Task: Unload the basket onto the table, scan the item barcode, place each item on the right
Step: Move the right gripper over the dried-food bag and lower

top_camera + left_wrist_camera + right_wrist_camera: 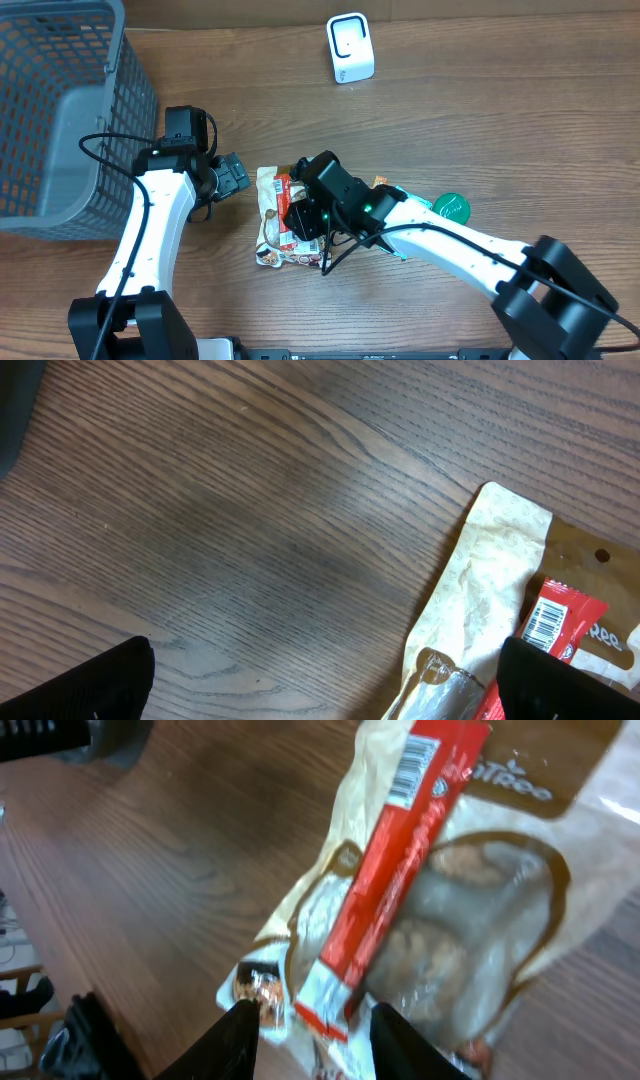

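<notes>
1. Right gripper [315, 1018]: jaws partway apart, straddling the end of the one red snack bar [390, 890], not pinching it.
2. The bar lies on one pouch [480, 920], mid-table, nearer the front edge.
3. Left gripper [320, 685]: gaping wide, empty, just beside them.
4. One scanner [350, 48] by the back edge.

A: How much of the pouch [266, 215] shows from overhead?
B: Its 9 o'clock half and 6 o'clock edge. The right gripper [303, 215] covers its middle and 3 o'clock side, and the red packet [283, 187] peeks out as a sliver.
A: The green disc [452, 207]?
B: Its 6 o'clock side lies under the right arm [450, 242]. The basket [60, 120] runs off the frame at 9 and 12 o'clock.
A: The barcode [408, 770]?
B: Fairly sharp in the right wrist view, bars distinct. The left wrist view cuts the packet off at 4 o'clock, and the left gripper [325, 685] shows its fingers [80, 685] only as dark corners.
</notes>
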Motion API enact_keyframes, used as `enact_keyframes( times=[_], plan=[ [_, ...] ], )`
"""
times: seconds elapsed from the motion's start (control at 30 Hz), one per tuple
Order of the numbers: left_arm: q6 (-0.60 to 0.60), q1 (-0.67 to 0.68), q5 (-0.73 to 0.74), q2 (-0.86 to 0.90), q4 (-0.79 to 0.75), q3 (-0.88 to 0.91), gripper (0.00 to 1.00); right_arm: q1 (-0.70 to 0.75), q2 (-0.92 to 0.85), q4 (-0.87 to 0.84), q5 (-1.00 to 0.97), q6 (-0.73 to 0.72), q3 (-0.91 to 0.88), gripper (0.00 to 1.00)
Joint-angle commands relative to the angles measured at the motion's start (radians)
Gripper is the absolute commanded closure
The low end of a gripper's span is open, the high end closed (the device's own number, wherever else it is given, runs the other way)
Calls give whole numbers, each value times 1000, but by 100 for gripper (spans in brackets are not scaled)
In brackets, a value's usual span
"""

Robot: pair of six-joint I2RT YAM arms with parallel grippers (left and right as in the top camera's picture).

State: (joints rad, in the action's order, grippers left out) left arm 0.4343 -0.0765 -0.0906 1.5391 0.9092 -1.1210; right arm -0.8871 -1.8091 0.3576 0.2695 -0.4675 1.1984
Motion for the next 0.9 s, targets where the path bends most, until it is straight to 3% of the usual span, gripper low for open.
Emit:
enact_keyframes(
  times=[0.0, 0.47, 0.87],
  plan=[
    [-11, -2, -10, -2, -1, -15, 0, -20, -30, -32, -16, 0, 13, 62],
    [-11, -2, -10, -2, -1, -15, 0, -117, -54, -61, -328, 0, 13, 59],
    [-11, -2, -10, -2, -1, -15, 0, -136, -67, -95, -317, -31, -2, 57]
  ],
)
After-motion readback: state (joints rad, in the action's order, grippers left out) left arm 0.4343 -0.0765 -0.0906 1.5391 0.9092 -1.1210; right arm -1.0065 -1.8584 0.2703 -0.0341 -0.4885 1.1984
